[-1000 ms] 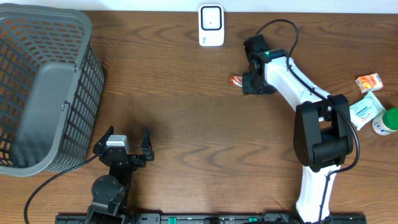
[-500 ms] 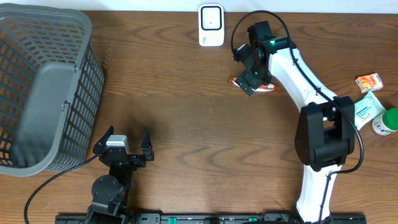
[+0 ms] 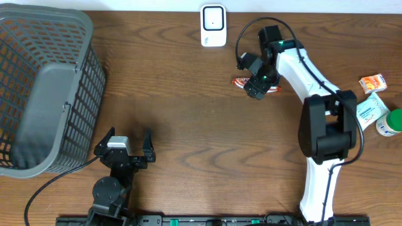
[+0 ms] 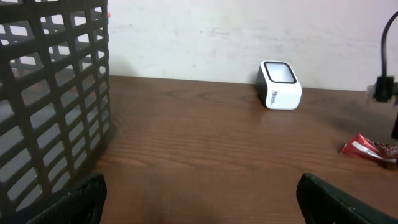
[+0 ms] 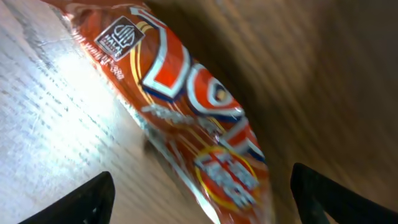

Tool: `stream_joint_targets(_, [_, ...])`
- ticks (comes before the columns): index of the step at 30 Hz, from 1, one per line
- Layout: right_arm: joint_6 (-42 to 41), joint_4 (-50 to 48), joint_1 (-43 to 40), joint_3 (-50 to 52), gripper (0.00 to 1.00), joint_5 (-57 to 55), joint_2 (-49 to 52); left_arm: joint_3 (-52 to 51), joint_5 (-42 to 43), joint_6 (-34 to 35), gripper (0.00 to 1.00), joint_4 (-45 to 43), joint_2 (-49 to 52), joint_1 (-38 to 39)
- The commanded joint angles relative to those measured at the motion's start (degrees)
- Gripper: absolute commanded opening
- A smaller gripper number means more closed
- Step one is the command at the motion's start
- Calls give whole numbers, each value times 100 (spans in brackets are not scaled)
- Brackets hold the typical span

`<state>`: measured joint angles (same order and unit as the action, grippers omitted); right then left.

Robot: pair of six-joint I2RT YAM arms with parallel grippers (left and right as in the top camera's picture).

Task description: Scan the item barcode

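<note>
- The red snack packet (image 5: 199, 124) lies flat on the brown table (image 3: 188, 125), in front of the white scanner (image 3: 213, 26) and a little to its right, well apart from it.
- From overhead the right gripper (image 3: 253, 76) hangs directly over the packet and covers its middle. Only the two ends poke out on either side.
- In the right wrist view the packet fills the frame at a slant. A white crest and red, white and orange printing can be seen, but the lettering is blurred and no barcode can be made out on the side facing up.
- The right gripper's fingertips (image 5: 87, 199) show only as dark corners at the bottom of that view. They are spread wide with the packet between them, and neither visibly touches it.
- The left gripper (image 3: 127, 143) rests near the front edge of the table with its jaws spread wide and nothing between them. Its tips show in the bottom corners of its own camera view.
- The grey mesh basket (image 3: 44, 94) fills the left side, with its far edge cut off by the frame. What lies in its bottom cannot be made out.
- At the right edge lie an orange packet (image 3: 372, 83) and a white and teal pouch (image 3: 369, 112). A green-capped bottle (image 3: 391, 122) is partly cut off there.
- In the left wrist view the right arm is only a dark blur at the right border.
</note>
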<state>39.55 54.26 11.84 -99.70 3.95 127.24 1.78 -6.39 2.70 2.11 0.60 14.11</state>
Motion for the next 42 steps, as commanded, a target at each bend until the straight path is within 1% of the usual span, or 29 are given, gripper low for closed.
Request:
stream_joint_targets(1, [195, -94, -13, -90, 82, 136, 269, -155, -114, -74, 98, 125, -37, 22])
stream_joint_targets(3, [190, -225, -13, -90, 78, -90, 417, -155, -114, -74, 98, 125, -37, 22])
stream_joint_targets(4, [190, -273, -13, -90, 73, -214, 472, -155, -114, -74, 98, 125, -37, 22])
stream_joint_targets(5, [190, -367, -7, -90, 59, -431, 584, -155, -114, -74, 98, 125, -37, 22])
stream_joint_targets(6, [192, -409, -4, -90, 47, -514, 627, -155, -114, -74, 98, 125, -37, 22])
stream_joint_targets(7, [190, -442, -7, -90, 40, -542, 656, -155, -114, -74, 98, 125, -37, 22])
stream_joint_targets(9, [192, -461, -7, -90, 26, -564, 660, -155, -114, -74, 98, 125, -37, 22])
stream_joint_targets(11, [177, -448, -7, -92, 16, -588, 625, -155, -114, -74, 98, 125, -37, 22])
stream_joint_targets(12, [164, -389, -7, -92, 7, -603, 555, -155, -114, -74, 98, 125, -37, 22])
stream_joint_targets(14, [101, -326, -4, -94, 1, -595, 461, -155, -114, -74, 98, 125, -37, 22])
stream_joint_targets(18, [79, -87, 26, -98, 1, -249, 186, -155, -114, -74, 98, 125, -37, 22])
stream_joint_targets(22, [83, 354, 81, -101, 1, 470, -227, -155, -114, -74, 98, 125, -37, 22])
stream_joint_targets(24, [81, 750, 105, -103, 1, 1027, -527, -155, -114, -74, 98, 125, -37, 22])
stream_joint_targets(26, [103, 1113, 107, -103, 1, 1823, -737, -155, -114, -74, 98, 125, -37, 22])
stream_joint_targets(27, [160, 1390, 96, -103, 1, 2820, -885, -155, -114, -74, 98, 125, -37, 22])
stream_joint_targets(30, [166, 1718, 90, -92, 2, 4131, -909, -155, -114, -74, 97, 125, -37, 22])
stream_joint_targets(31, [168, 1797, 98, -39, 2, 4417, -885, -155, -114, -74, 98, 125, -37, 22])
stream_joint_targets(32, [166, 1821, 107, 13, 3, 4538, -883, -155, -114, -74, 98, 125, -37, 22])
stream_joint_targets(33, [170, 1790, 173, 280, 2, 4734, -883, -155, -114, -74, 98, 125, -37, 22])
stream_joint_targets(37, [164, 1676, 422, 1073, 1, 4697, -883, -155, -114, -74, 97, 125, -37, 22])
stream_joint_targets(38, [162, 1613, 544, 1412, 1, 4695, -883, -155, -114, -74, 98, 125, -37, 22])
stream_joint_targets(42, [-74, 1510, 636, 1572, 1, 4579, -883, -155, -114, -74, 98, 125, -37, 22])
